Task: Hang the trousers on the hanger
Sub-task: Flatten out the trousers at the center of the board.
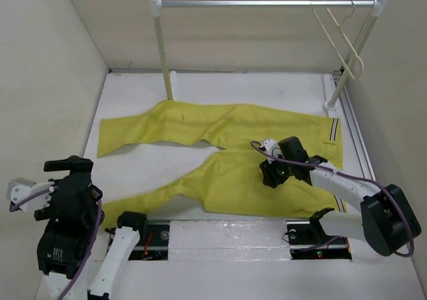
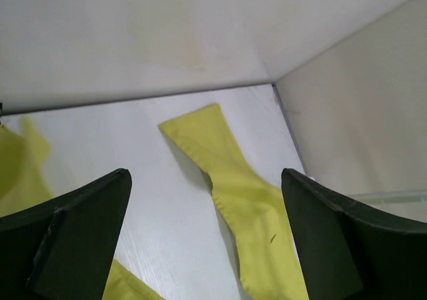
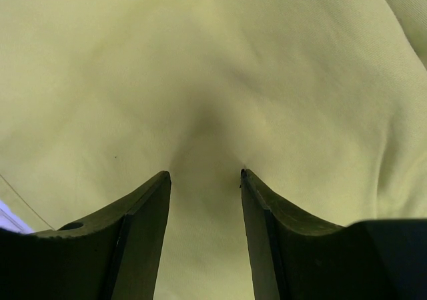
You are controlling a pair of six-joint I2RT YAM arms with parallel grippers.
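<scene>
The trousers (image 1: 253, 130) lie flat on the counter (image 1: 153, 163), long axis running 9 to 3 o'clock, waistband at 3. The hanger (image 1: 340, 37) hangs from the rail (image 1: 267, 4) at 1 o'clock. The right end effector (image 3: 205, 175), half-open, presses into the near leg's cloth. The left end effector (image 2: 205, 173) gapes empty at 8 o'clock.

In the overhead view the left arm (image 1: 117, 253), at about seven o'clock, is a white tubular link under bulky black joint housings. One housing bears a small white label, and a purple cable (image 1: 30, 195) runs to a pale grey camera block (image 1: 19, 191). The right arm (image 1: 340, 187), at four o'clock, matches it: white link, rounded black housing, a second purple lead (image 1: 333, 173) arching along it. Seen from the wrists, the left gripper (image 2: 205, 175) and right gripper (image 3: 205, 173) have matt charcoal fingers, wedge-shaped with bevelled edges.
</scene>
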